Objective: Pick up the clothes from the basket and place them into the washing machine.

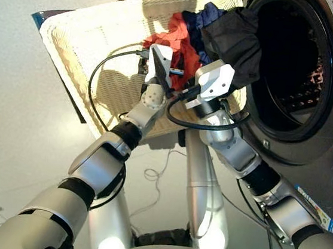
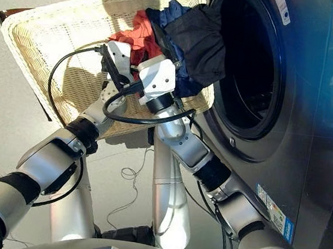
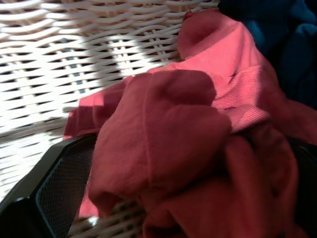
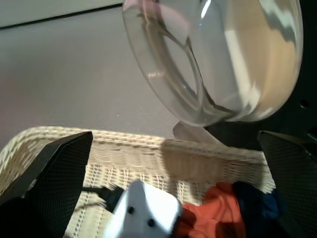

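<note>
Wicker basket [image 1: 74,36] on your left, washing machine [image 1: 329,119] on your right, all three clothes piled in the basket's corner by the drum.
Your left gripper [image 3: 163,198] sits open around the coral-red garment [image 3: 198,129]; navy garment [image 1: 196,23] and black garment [image 1: 233,39] lie beside it. Your right gripper [image 4: 173,163] hangs released above the pile.
</note>
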Robot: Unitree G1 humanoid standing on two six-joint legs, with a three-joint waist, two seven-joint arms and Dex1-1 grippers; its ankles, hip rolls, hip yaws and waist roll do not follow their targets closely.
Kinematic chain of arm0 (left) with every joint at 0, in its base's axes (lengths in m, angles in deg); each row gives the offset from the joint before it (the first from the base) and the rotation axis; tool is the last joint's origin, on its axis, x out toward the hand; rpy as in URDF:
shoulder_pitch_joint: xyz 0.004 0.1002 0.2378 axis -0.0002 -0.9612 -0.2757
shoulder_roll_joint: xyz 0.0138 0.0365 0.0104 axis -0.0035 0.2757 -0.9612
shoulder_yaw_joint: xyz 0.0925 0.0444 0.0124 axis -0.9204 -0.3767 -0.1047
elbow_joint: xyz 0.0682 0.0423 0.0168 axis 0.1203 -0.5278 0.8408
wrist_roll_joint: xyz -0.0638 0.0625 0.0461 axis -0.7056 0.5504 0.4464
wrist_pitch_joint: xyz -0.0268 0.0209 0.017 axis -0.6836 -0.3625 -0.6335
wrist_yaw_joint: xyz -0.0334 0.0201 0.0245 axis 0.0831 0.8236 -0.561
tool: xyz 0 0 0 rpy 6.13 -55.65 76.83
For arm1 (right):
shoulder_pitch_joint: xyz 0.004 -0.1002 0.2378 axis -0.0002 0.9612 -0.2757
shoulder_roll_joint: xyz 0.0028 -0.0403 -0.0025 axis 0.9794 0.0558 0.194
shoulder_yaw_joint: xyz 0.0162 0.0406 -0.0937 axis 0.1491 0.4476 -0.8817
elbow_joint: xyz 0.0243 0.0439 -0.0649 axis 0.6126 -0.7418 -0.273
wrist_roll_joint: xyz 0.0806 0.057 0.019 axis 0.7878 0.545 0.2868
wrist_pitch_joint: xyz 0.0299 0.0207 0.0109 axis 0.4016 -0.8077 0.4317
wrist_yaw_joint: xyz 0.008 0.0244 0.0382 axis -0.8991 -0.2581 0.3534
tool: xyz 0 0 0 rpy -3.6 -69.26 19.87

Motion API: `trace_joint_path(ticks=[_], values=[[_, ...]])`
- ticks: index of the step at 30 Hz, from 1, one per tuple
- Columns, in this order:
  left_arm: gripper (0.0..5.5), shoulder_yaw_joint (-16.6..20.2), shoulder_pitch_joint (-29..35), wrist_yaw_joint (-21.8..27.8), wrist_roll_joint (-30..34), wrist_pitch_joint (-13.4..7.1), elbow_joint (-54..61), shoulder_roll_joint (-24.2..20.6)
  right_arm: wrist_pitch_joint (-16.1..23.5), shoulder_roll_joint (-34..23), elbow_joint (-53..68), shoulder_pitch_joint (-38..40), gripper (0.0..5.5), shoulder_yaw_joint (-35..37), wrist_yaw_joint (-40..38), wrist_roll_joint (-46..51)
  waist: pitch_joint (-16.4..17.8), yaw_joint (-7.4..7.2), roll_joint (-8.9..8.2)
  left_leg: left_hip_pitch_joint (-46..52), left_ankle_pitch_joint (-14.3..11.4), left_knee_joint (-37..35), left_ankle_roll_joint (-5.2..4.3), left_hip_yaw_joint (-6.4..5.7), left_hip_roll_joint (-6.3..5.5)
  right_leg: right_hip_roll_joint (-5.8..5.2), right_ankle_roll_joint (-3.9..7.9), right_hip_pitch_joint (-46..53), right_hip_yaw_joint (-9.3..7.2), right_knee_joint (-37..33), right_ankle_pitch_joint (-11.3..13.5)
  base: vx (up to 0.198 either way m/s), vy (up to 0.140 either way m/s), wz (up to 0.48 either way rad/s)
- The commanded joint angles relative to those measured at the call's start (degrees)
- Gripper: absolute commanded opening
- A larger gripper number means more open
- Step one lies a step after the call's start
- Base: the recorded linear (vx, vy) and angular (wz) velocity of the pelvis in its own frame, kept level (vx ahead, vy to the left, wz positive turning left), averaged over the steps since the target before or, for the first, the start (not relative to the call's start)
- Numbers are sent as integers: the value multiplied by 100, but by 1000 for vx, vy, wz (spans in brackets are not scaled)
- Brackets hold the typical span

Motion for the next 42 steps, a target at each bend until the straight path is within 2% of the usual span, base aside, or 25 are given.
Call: trace_joint_path(ticks=[1,9,10,11,12,19,25,30,31,32,34,35,39,41,42], values=[[550,-47,192,13,-51,-11,-346,358,221,300,849,-18,550,-66,78,254,-60,-65,-239,-191,-257,540,-192,-249,223,24,387,93,-89,210,-312,0,0,0],[550,126,418,52,-169,49,-752,279,267,391,928,-119,550,-175,141,487,-60,-195,-385,-294,-280,632,-288,-247,411,224,433,-87,-148,185,-269,3,-6,-15],[362,139,432,68,-184,63,-794,273,268,386,944,-118,550,-176,155,496,-60,-210,-400,-279,-274,611,-297,-240,421,240,431,-88,-154,173,-269,0,0,0],[24,159,447,66,-188,65,-825,274,269,387,943,-98,550,-181,154,504,-60,-222,-409,-271,-270,598,-306,-239,435,252,436,-96,-153,163,-264,0,0,0],[0,168,474,65,-181,68,-841,274,273,389,938,-92,550,-172,152,517,-60,-231,-409,-259,-264,577,-314,-238,450,265,443,-100,-144,140,-254,0,0,0],[0,99,423,53,-82,40,-729,295,261,322,938,-14,550,-102,188,500,-60,-257,-334,-148,-218,455,-332,-228,443,257,426,-45,-160,68,-213,0,0,0],[0,26,302,39,-4,-12,-552,325,277,280,794,20,550,-72,173,474,-60,-232,-246,-82,-155,315,-330,-230,387,158,403,76,-187,-65,-136,0,0,0],[0,-66,-33,11,207,-22,-229,280,286,125,737,163,550,34,109,449,-60,-158,-159,120,-73,51,-296,-215,247,18,410,327,-201,-207,-81,-16,5,24],[0,-76,-158,-11,254,-61,-42,246,266,28,706,203,550,117,63,349,-60,-131,-126,96,178,-134,-234,-179,167,-40,399,332,-165,-369,145,0,0,0],[0,-80,-211,-9,252,-58,-44,260,264,38,701,252,550,101,63,351,-60,-111,-108,223,-38,-64,-279,-214,184,-33,412,448,-194,-269,-71,18,25,216],[0,-99,-577,-1,307,-116,432,127,224,-126,694,482,550,312,-39,221,-60,-43,-16,402,40,-278,-261,-198,79,-117,423,631,-232,-402,-33,33,23,202],[0,-113,-686,-6,359,-130,623,67,202,-208,695,538,550,445,-111,122,-60,-33,4,374,283,-451,-209,-152,9,-165,420,613,-214,-563,195,-56,26,208],[0,-97,-1225,18,477,-227,1244,-138,194,-386,592,900,550,938,-396,-137,-60,90,125,734,400,-862,-165,-103,-183,-310,460,980,-248,-866,268,6,38,227],[0,-78,-1647,81,589,-302,2017,-376,187,-499,528,1200,550,1284,-507,-259,-60,183,231,940,460,-1086,-142,-97,-285,-389,499,1213,-273,-1060,321,0,0,0],[0,-72,-1788,108,616,-331,2254,-442,182,-531,510,1300,550,1410,-512,-330,-60,211,261,998,482,-1144,-124,-132,-328,-424,501,1288,-295,-1112,334,0,0,0]])
